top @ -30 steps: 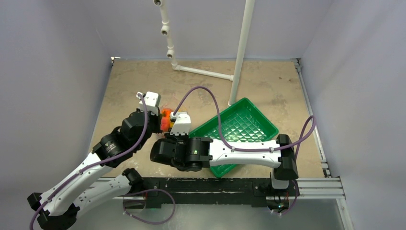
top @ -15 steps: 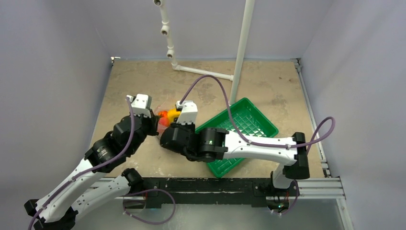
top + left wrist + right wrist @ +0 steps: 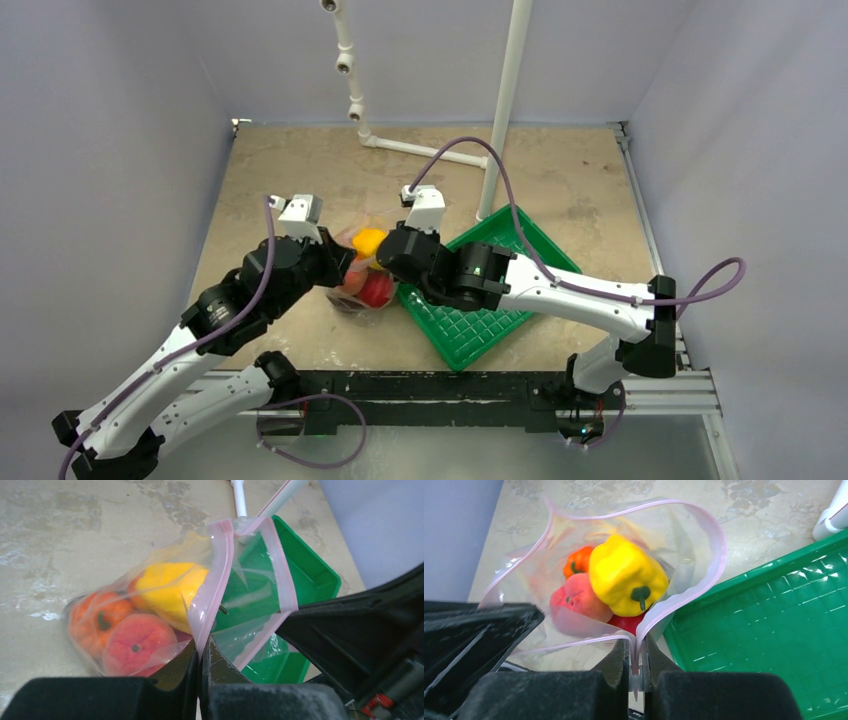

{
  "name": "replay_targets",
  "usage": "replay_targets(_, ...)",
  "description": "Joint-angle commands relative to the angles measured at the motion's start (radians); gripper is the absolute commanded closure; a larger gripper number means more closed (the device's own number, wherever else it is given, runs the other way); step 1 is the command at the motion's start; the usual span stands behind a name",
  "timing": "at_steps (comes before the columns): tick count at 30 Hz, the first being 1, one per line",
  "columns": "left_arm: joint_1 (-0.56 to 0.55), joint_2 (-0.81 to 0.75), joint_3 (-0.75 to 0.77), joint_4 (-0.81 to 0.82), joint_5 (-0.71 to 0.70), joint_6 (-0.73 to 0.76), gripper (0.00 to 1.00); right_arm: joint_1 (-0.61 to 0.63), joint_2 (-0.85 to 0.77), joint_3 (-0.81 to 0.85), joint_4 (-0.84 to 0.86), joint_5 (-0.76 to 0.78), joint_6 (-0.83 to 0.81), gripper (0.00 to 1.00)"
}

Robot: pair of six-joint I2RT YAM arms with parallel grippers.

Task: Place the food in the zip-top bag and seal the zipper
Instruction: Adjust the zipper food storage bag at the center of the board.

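Clamped tight on the zipper (image 3: 221, 560) with left gripper (image 3: 200, 649) and right gripper (image 3: 636, 654) — zip-top bag (image 3: 539, 580) agape, yellow pepper (image 3: 624, 572) inside

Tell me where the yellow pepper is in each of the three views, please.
Top external: yellow pepper left of centre, inside the bag.
Left wrist: pepper at centre, left of the pink zipper strip.
Right wrist: pepper upper centre, in the open bag.
Shared landmark: green tray, right of it in every view.
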Motion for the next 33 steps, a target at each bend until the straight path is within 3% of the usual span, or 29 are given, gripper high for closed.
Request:
replay_targets(1,0.008,-0.041,0.005,-0.074,0.011,-0.055,1.0,-0.095,-0.081,-0.055,-0.032,0.138,-0.12,1.0)
replay_targets(10,0.007,-0.1,-0.033,-0.078,0.101,-0.129,1.0,-0.196,-0.06,-0.061,-0.091,0.216,-0.122,1.0)
replay_targets(15,0.007,-0.153,-0.015,-0.132,0.048,-0.167,1.0,-0.195,-0.103,-0.053,0.119,0.141,-0.338,1.0)
replay_targets(18,0.007,-0.179,0.029,-0.198,-0.026,-0.179,1.0,-0.195,-0.152,-0.095,0.296,0.022,-0.513,1.0)
replay_targets(22,0.007,-0.177,0.11,-0.274,-0.091,-0.162,0.88,-0.184,-0.186,-0.129,0.412,-0.156,-0.651,1.0)
replay_targets(28,0.007,-0.154,0.239,-0.334,-0.15,-0.113,0.68,-0.111,-0.198,-0.179,0.529,-0.29,-0.838,1.0)
replay_targets(33,0.007,-0.125,0.333,-0.337,-0.131,-0.025,0.61,-0.068,-0.171,-0.18,0.545,-0.414,-0.973,1.0)
